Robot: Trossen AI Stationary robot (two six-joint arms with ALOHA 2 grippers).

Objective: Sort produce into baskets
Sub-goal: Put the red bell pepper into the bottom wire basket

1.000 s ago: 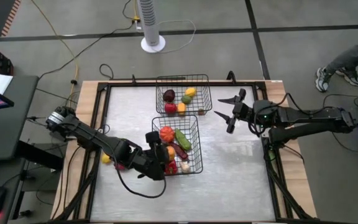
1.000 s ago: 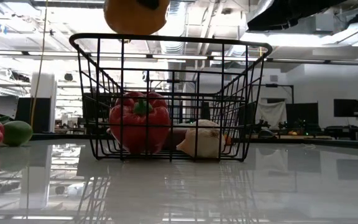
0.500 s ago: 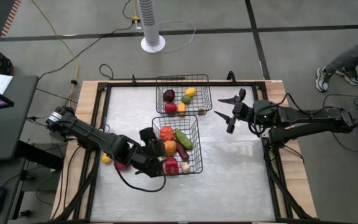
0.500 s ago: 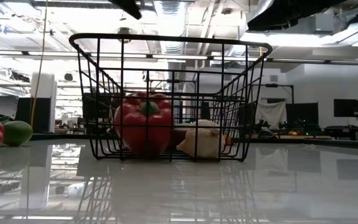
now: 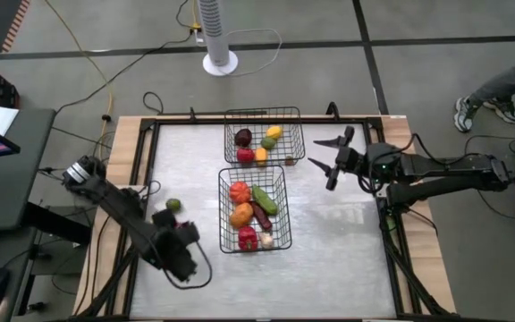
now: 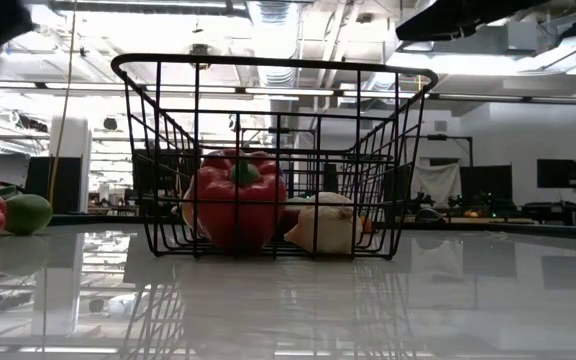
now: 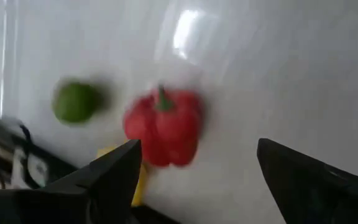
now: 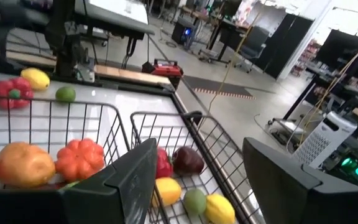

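Right now the left gripper hangs over the white table near its left edge, jaws spread with nothing between them; through its own camera a loose red pepper, a green lime and a bit of yellow piece lie below on the tabletop. From above, only the lime shows clearly there, close to the left edge.

Two black wire baskets sit mid-table. The nearer basket holds an orange ridged piece, a smooth orange piece, a green piece, a dark maroon one, a red pepper and a whitish garlic-like piece. The farther basket, toward the back edge, holds a maroon piece, a yellow one, a green one, a red one and another yellow one.

The right gripper waits near the right edge beside the baskets, its jaws spread and holding nothing.
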